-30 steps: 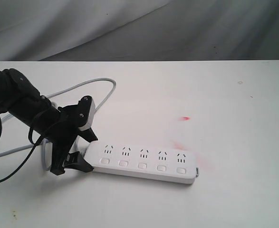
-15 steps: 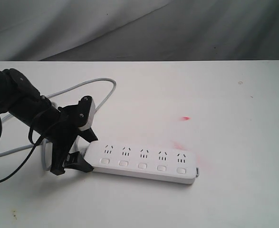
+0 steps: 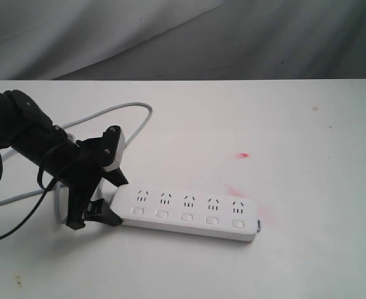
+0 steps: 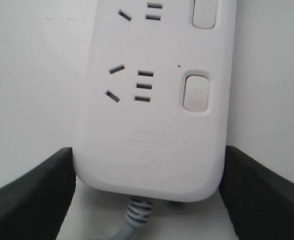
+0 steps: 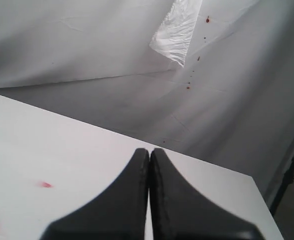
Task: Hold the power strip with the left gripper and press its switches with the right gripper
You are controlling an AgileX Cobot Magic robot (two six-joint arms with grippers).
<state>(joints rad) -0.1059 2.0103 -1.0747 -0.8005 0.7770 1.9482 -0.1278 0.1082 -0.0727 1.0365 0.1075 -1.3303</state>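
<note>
The white power strip (image 3: pixel 192 225) lies flat on the white table (image 3: pixel 307 149), its row of switches (image 3: pixel 186 217) facing the front edge. My left gripper (image 3: pixel 112 198) is shut on the strip's cord end, one black finger against each long side. In the left wrist view the fingers (image 4: pixel 41 190) touch both sides of the power strip (image 4: pixel 152 135), with one switch (image 4: pixel 196 92) close by. The grey cord (image 4: pixel 134 220) leaves between them. My right gripper (image 5: pixel 149 152) is shut and empty above the table, out of the exterior view.
The grey cord (image 3: pixel 133 109) loops behind the left arm toward the table's left edge. Small red marks (image 3: pixel 243 154) stain the table behind the strip's right end. A grey cloth backdrop (image 3: pixel 232 37) hangs behind the table.
</note>
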